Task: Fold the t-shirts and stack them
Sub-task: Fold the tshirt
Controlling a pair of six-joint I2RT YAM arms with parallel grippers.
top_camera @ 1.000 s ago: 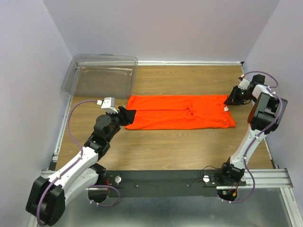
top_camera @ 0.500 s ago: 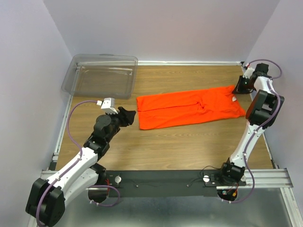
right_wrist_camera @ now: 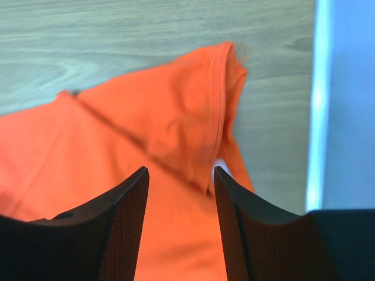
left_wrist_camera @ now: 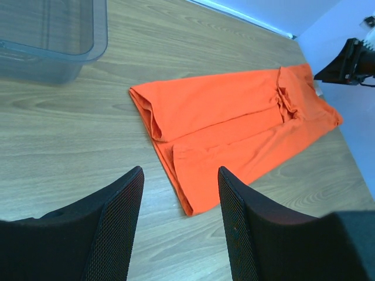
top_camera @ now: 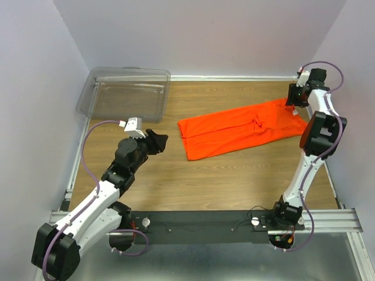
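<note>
Dragged rightward, one orange t-shirt (top_camera: 240, 129) lies askew, apart from one bin (top_camera: 129, 72).

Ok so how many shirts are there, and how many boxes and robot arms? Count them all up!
orange t-shirt: 1
clear plastic bin: 1
robot arms: 2 (left arm, right arm)
Total: 4

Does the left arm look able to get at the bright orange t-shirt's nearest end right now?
Probably yes. The left hand is open and points at the folded end of the bright orange t-shirt, with only bare wooden table between them; nothing blocks the way.
</note>
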